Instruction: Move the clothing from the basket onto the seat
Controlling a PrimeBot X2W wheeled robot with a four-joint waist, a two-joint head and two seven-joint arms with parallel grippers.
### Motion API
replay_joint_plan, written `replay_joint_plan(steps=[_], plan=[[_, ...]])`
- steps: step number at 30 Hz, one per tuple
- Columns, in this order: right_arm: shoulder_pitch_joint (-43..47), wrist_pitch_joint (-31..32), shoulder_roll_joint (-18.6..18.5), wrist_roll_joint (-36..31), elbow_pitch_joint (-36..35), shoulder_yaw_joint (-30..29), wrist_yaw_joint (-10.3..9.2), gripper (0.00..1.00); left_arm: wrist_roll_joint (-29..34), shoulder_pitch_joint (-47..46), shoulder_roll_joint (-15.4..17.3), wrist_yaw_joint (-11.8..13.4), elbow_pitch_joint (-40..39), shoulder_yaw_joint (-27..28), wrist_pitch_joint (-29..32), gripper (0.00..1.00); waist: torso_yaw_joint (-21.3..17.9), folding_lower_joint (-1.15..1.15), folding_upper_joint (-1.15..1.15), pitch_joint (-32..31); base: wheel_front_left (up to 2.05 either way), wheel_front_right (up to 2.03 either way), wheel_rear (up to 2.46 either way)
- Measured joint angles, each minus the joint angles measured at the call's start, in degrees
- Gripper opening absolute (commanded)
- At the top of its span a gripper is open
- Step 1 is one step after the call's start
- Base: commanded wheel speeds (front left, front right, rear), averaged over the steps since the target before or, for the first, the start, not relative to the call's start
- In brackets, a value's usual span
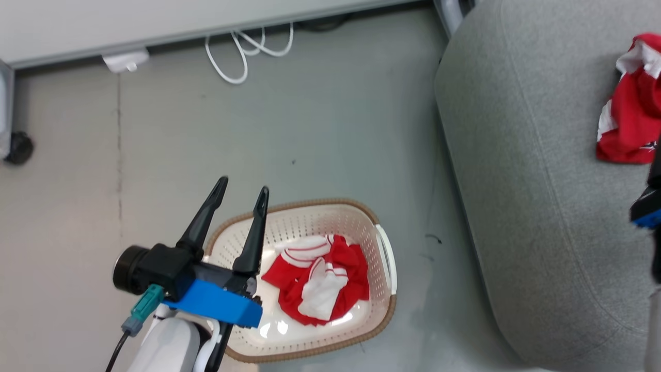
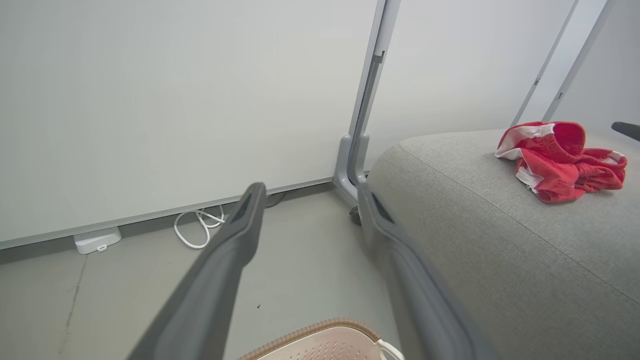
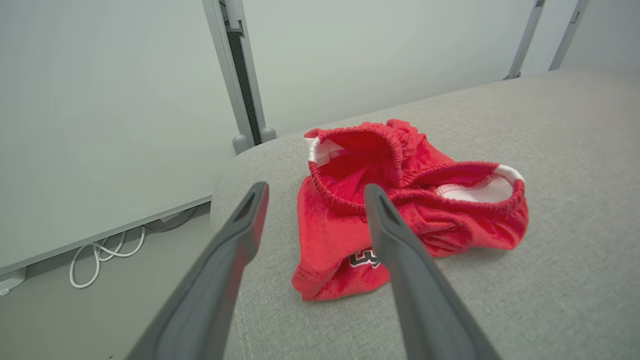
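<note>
A red garment with white panels and stripes (image 1: 320, 279) lies crumpled inside the cream basket (image 1: 384, 310) on the floor. My left gripper (image 1: 242, 188) hovers over the basket's left rim, open and holding nothing. The mostly red garment (image 3: 400, 210) rests on the grey couch (image 1: 526, 170), seen also at the head view's right edge (image 1: 630, 108) and from the left wrist (image 2: 560, 160). My right gripper (image 3: 315, 192) is open just in front of that garment, above the couch seat (image 3: 575, 280); only a dark and blue part of that arm (image 1: 648, 206) shows in the head view.
A white cable (image 1: 248, 49) and a white adapter (image 1: 125, 61) lie on the floor by the pale wall panel (image 1: 155, 20). A grey partition post (image 2: 357, 155) stands by the couch corner. A dark caster wheel (image 1: 19, 148) sits at far left. Grey floor (image 1: 320, 134) lies between basket and wall.
</note>
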Motion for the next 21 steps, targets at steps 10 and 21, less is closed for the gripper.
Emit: replay_joint_plan(steps=[10,21], plan=[[14.0,-0.9,6.9,-1.2,-12.2,5.6,-0.01,1.00,0.6,6.3,-1.8,0.0,4.3,5.8,0.0,1.00,1.1,-0.01,0.00,-10.0,0.00,0.00,0.00],[26.0,-1.1,8.4,-3.1,-19.5,12.7,-0.01,1.00,1.2,10.3,-3.2,0.1,7.7,12.1,0.0,1.00,3.4,0.00,0.00,-16.4,0.00,0.00,0.00]])
